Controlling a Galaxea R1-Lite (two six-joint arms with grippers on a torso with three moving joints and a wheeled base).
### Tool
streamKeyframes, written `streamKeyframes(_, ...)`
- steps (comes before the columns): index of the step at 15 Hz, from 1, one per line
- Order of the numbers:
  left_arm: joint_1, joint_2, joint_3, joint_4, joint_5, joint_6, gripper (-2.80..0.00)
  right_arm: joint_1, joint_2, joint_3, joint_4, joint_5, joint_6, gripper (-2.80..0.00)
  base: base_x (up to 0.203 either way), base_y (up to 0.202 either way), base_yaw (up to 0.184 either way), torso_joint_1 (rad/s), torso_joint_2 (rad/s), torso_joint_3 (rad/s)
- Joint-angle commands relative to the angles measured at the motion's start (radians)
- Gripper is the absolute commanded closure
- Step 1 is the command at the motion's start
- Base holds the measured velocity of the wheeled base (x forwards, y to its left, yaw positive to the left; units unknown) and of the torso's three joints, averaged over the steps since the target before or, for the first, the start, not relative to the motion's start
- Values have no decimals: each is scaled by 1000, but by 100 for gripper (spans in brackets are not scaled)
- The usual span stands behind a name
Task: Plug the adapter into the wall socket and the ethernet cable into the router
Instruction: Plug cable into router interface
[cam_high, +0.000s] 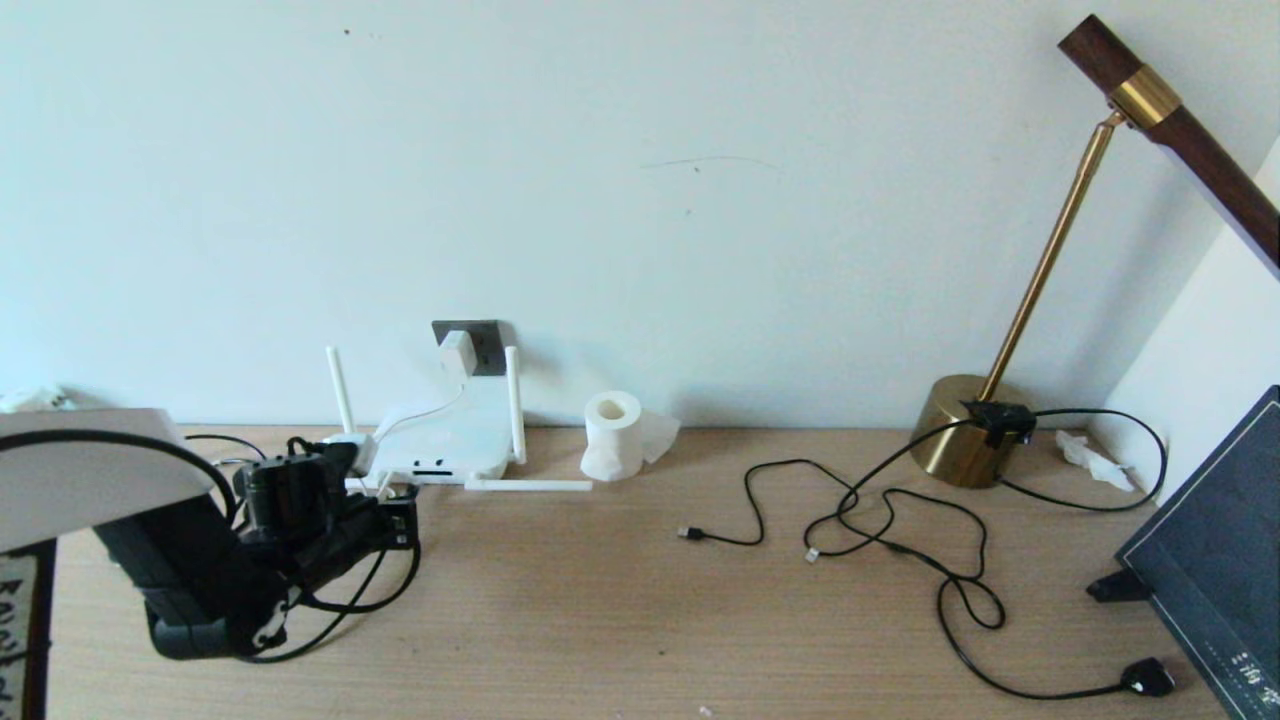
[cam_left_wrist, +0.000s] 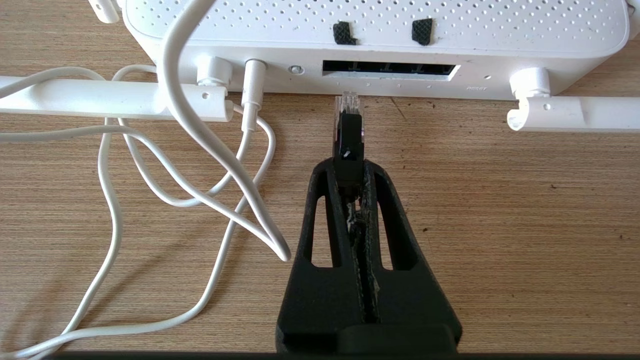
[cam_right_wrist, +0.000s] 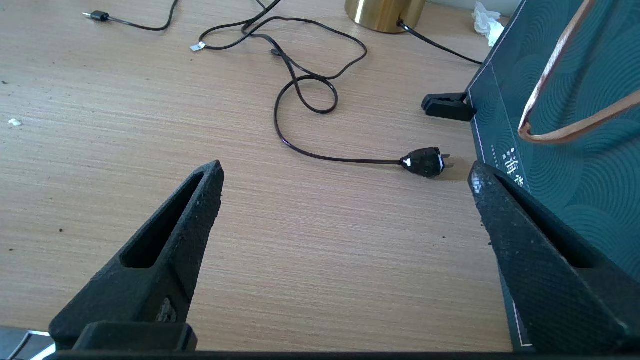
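Ethernet cable (cam_left_wrist: 348, 131) plug held just short of the router (cam_left_wrist: 375, 35) port row, at the desk's (cam_high: 640, 600) rear left.

Left gripper (cam_left_wrist: 350, 165): jaws closed narrow on the black boot of the ethernet cable, clear clip plug pointing at the dark port slot, tip close to the opening, not inserted. Router lies flat near the desk's rear edge, two antennas folded down along its front. Adapter (cam_high: 456, 354) sits in the wall socket (cam_high: 480, 345) above the router; its white cord (cam_left_wrist: 200, 165) loops over the desk to a jack beside the ports. Right gripper (cam_right_wrist: 345, 175): jaws wide apart, holding nothing, above the desk's right part near a black mains plug (cam_right_wrist: 424, 162) and a dark green box (cam_right_wrist: 575, 150).
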Motion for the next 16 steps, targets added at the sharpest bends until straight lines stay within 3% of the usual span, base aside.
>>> streamKeyframes(1,1,-2,1,-8,0,0,0,0,2,0,2,0,-1,-280,0,0,0,0,0,0)
streamKeyframes(16,1,-20,14,-13,0,0,0,0,1,0,2,0,-1,-280,0,0,0,0,0,0)
